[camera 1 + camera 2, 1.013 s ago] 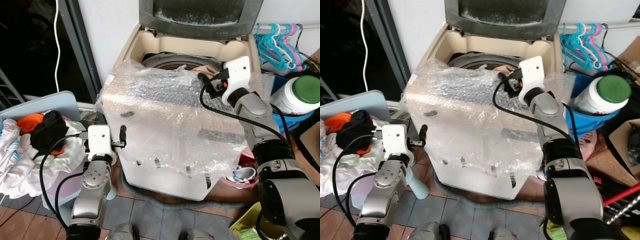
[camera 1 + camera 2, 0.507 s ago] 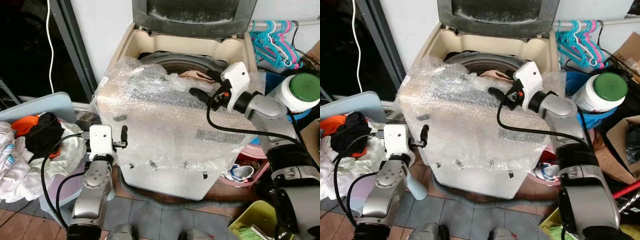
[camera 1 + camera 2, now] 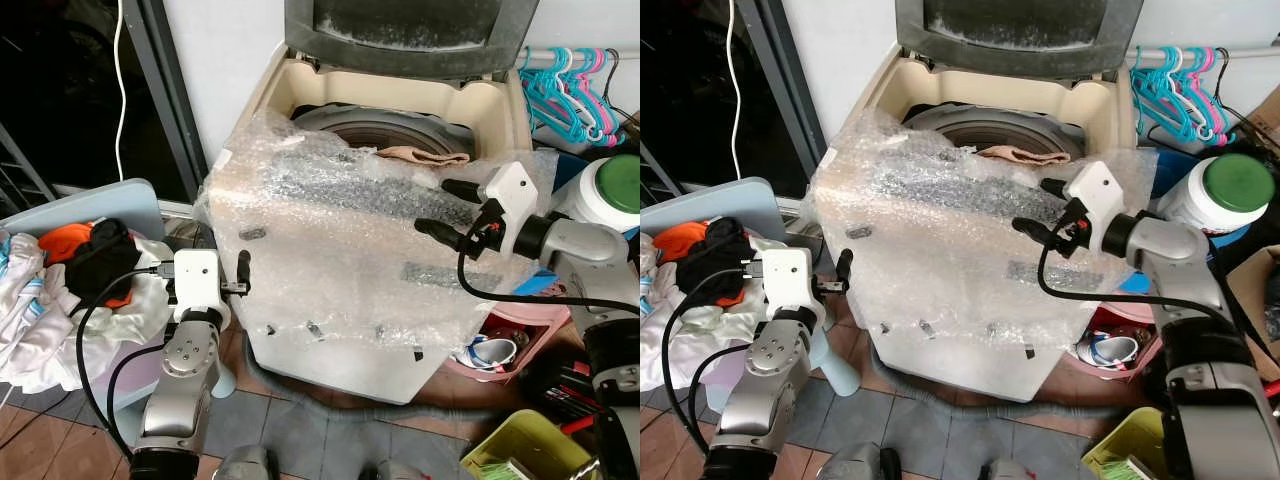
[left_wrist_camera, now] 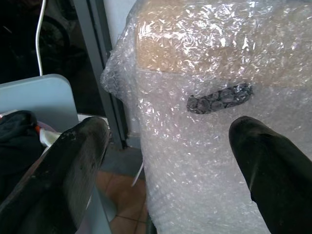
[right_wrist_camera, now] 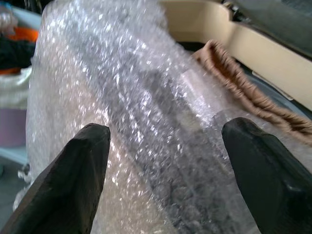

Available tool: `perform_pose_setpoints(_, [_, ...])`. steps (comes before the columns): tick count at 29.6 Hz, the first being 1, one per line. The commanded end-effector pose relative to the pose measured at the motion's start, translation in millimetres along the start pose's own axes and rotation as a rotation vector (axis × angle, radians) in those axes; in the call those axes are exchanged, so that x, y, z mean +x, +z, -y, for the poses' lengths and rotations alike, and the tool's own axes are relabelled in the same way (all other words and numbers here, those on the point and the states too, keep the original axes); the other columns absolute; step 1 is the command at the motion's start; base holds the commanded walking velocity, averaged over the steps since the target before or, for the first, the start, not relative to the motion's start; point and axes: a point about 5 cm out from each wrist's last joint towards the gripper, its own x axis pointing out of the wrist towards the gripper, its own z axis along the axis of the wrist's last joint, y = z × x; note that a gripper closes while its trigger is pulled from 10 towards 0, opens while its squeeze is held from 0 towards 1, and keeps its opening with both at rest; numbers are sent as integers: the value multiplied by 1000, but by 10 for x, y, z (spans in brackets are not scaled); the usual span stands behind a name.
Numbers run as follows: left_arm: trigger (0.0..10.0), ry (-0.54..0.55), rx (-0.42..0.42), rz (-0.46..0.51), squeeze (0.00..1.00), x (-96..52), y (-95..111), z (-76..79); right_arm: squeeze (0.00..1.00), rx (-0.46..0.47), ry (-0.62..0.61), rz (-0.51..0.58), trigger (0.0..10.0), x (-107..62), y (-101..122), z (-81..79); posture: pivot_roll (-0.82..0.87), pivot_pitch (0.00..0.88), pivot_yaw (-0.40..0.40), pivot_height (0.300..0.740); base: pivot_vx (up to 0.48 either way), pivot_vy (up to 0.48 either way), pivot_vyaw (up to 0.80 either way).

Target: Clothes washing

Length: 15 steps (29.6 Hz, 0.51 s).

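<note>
Nearest me, my left gripper (image 3: 243, 272) hangs low at the washer's front left corner, its fingers spread wide with nothing between them, just beside the bubble wrap (image 3: 340, 250) that covers the washing machine (image 3: 330, 340). To its left the grey basket (image 3: 95, 205) holds the pile of clothes (image 3: 70, 270), white cloth in front with black and orange pieces on top. A yellow bin (image 3: 525, 445) sits on the tiles at lower right, and a pink tub (image 3: 520, 330) stands against the washer's right side. Further in, my right gripper (image 3: 445, 208) hovers over the wrapped top near the right edge, fingers apart and empty. Behind it a beige garment (image 3: 420, 155) lies on the rim of the open drum, under the raised lid (image 3: 410, 30). A white jar with a green cap (image 3: 610, 195) stands to the right, with teal and pink hangers (image 3: 565, 85) on a rail behind. A second ago the right gripper was up at the drum's rim; it has since pulled back towards the right and lower, and the beige garment now lies in plain sight.
</note>
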Motion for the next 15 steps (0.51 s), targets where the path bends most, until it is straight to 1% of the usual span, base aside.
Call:
perform_pose_setpoints(1, [10000, -10, 14, 18, 0, 23, 49, 29, 0, 24, 3, 117, 10000, 55, 248, 28, -44, 0, 25, 740, 0, 0, 0])
perform_pose_setpoints(3, [10000, -13, 13, 19, 0, 28, 54, 37, 0, 36, 5, 133, 10000, 70, 271, 17, -44, 0, 25, 740, 0, 0, 0])
perform_pose_setpoints(4, [10000, -15, 13, 23, 0, 39, 67, 43, 0, 90, 22, 212, 10000, 155, 384, -32, -40, 0, 26, 740, 0, 0, 0])
perform_pose_setpoints(6, [10000, -12, 14, 24, 0, 40, 68, 32, 0, 137, 33, 272, 10000, 219, 478, -58, -35, 0, 23, 740, 0, 0, 0])
perform_pose_setpoints(9, [10000, -5, 15, 21, 0, 26, 57, 7, 0, 197, 43, 323, 10000, 305, 568, -83, -31, 0, 21, 740, 0, 0, 0])
perform_pose_setpoints(10, [10000, -3, 15, 19, 0, 17, 48, 1, 0, 237, 44, 338, 10000, 360, 589, -88, -29, 0, 20, 740, 0, 0, 0])
perform_pose_setpoints(12, [10000, -2, 15, 18, 0, 13, 47, 3, 0, 260, 50, 326, 10000, 428, 587, -104, -28, 0, 20, 740, 0, 0, 0])
perform_pose_setpoints(13, [10000, -2, 15, 18, 0, 13, 47, 3, 0, 260, 50, 326, 10000, 428, 587, -104, -28, 0, 20, 740, 0, 0, 0])
perform_pose_setpoints(15, [10000, -4, 14, 16, 0, 19, 50, 11, 0, 280, 61, 237, 10000, 620, 533, -199, -28, 0, 19, 740, 0, 0, 0])
